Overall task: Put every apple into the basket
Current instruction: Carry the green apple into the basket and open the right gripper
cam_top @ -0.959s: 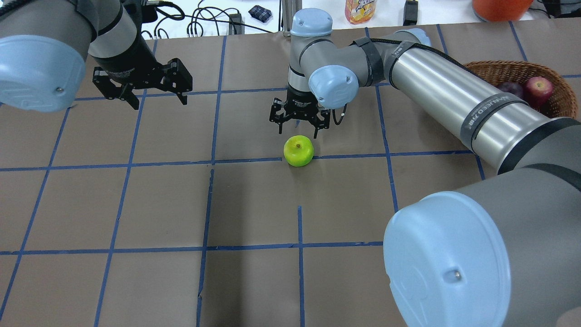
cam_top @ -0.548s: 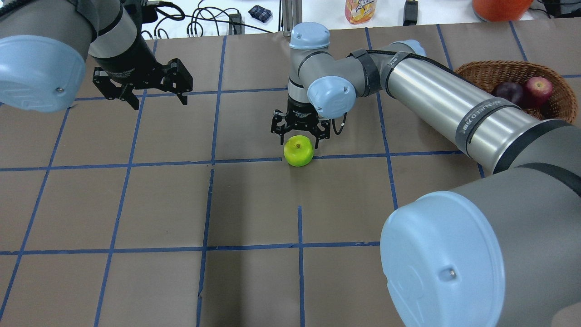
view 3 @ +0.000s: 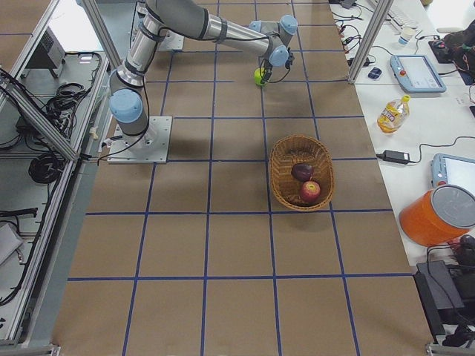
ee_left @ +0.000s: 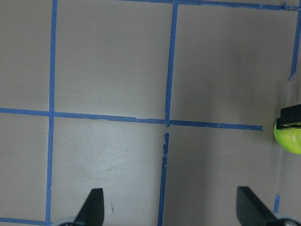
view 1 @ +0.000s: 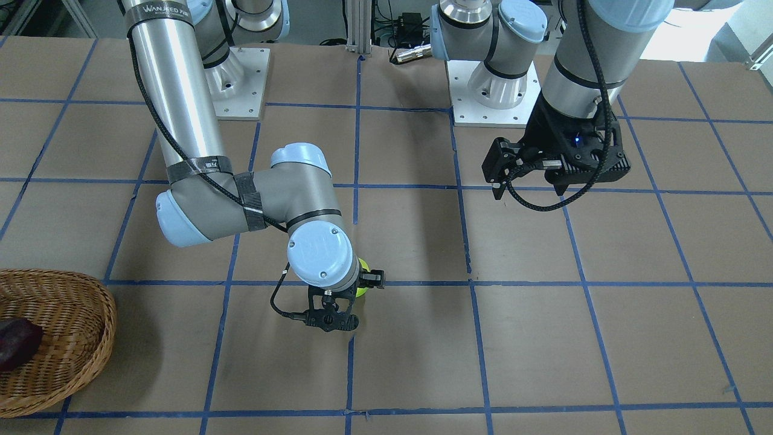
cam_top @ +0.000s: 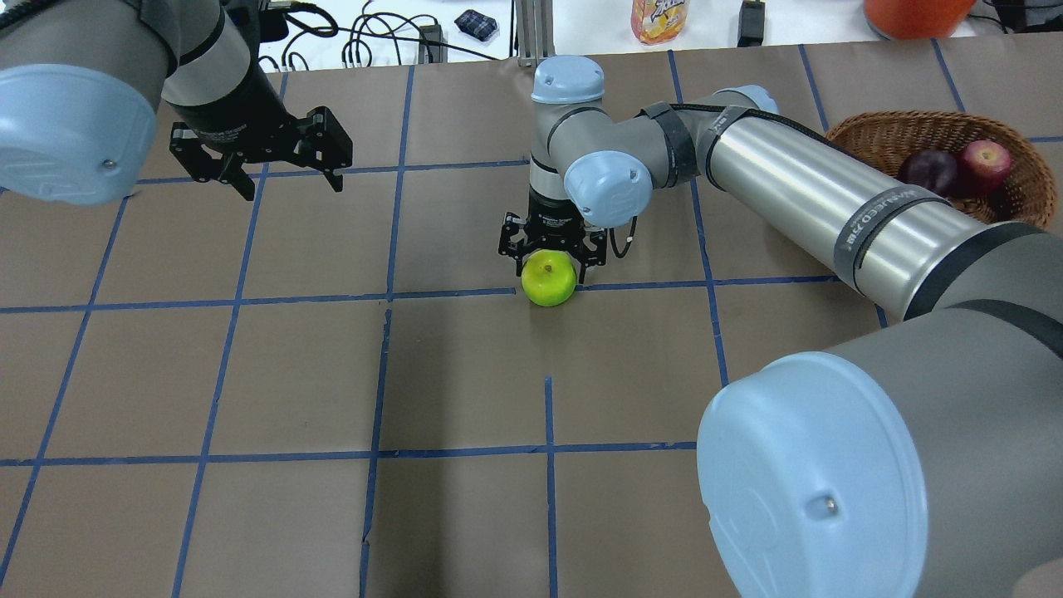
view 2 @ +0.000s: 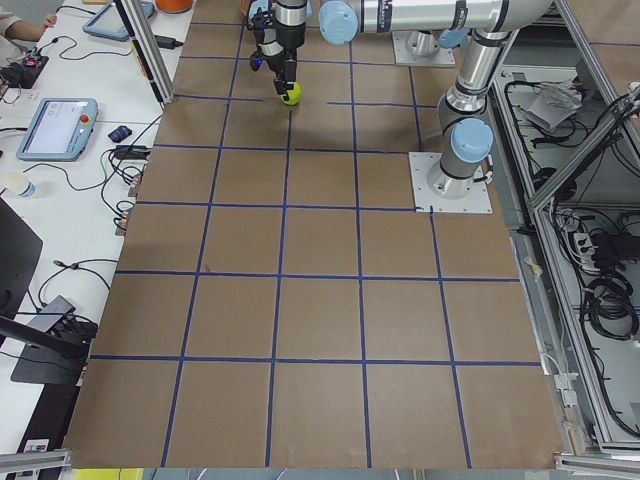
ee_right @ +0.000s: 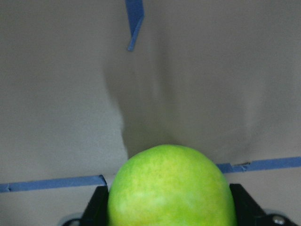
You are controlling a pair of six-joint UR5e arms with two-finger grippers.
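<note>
A lime green apple (cam_top: 548, 281) sits on the brown table near its middle, on a blue tape line. My right gripper (cam_top: 548, 267) is down over it, open, with one finger (ee_right: 96, 207) on each side; the apple (ee_right: 171, 188) fills the gap. The wicker basket (cam_top: 897, 129) stands at the far right and holds the dark maroon apple (cam_top: 930, 170) and the red apple (cam_top: 986, 162). My left gripper (cam_top: 286, 178) hovers open and empty at the far left, well away from the green apple (ee_left: 290, 139).
Beyond the table's far edge are a juice bottle (cam_top: 658, 18), an orange bucket (cam_top: 913, 17) and cables (cam_top: 374, 37). The arm bases (view 1: 238, 78) stand at the robot's side. Blue tape marks a grid on the table.
My right gripper has come down and slightly nearer, from just behind the green apple to straddling it. The apple and the left arm have not moved.
</note>
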